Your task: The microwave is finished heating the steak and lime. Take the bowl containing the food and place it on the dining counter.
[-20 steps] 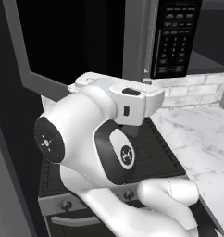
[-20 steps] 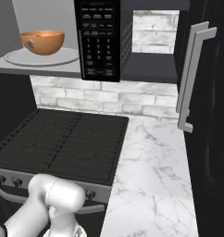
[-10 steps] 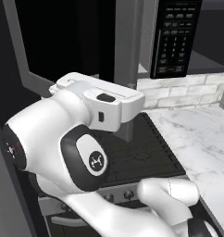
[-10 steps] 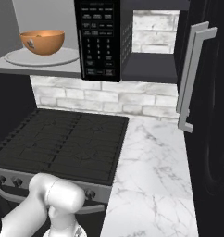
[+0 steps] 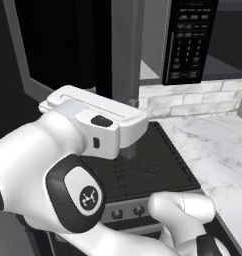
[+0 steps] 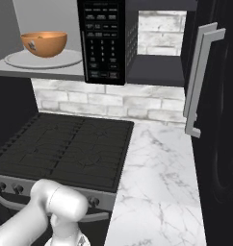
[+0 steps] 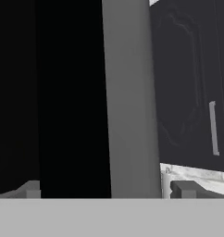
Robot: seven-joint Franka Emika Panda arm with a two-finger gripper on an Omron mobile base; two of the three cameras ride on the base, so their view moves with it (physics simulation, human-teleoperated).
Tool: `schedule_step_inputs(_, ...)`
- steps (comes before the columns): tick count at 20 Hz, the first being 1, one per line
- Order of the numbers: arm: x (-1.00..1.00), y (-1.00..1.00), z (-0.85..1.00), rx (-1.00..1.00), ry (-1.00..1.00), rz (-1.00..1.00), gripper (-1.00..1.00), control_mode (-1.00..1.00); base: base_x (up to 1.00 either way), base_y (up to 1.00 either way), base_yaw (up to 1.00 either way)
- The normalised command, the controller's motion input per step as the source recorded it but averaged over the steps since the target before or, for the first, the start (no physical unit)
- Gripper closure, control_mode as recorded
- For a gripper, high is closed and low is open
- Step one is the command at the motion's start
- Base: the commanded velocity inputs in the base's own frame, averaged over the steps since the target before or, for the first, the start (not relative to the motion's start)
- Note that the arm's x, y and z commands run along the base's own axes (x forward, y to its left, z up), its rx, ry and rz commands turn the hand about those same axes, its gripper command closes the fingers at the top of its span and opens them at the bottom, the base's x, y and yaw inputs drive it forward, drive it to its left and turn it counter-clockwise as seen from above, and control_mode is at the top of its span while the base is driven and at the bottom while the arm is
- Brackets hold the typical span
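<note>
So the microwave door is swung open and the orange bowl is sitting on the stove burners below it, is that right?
Not quite. The microwave door is open, but the orange bowl is not on the stove. It sits on the round turntable plate inside the microwave, above the stove. The right base view shows this.

Flat, even rendered light falls over the scene: the marble counter (image 6: 159, 168) and white arm (image 5: 58, 165) read bright with soft shading, and cast shadows are faint. The microwave (image 6: 105, 41) door glass and dark cabinets go nearly black (little detail survives there). Edges look slightly soft and pixelated, without glare, blur or lens distortion.
</note>
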Motion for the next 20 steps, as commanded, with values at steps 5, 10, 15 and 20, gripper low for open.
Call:
schedule_step_inputs(5,-0.78,-0.05,0.00,0.01,-0.07,0.01,-1.00,-1.00,0.00,0.00,0.00)
schedule_step_inputs(10,0.22,0.27,-0.01,0.00,-0.01,-0.03,-1.00,-1.00,0.00,0.00,0.00)
schedule_step_inputs(15,0.22,0.24,0.00,-0.01,0.00,-0.02,-1.00,-1.00,0.00,0.00,0.00)
schedule_step_inputs(20,-0.72,0.00,-0.09,0.00,-0.03,0.03,-1.00,-1.00,0.00,0.00,0.00)
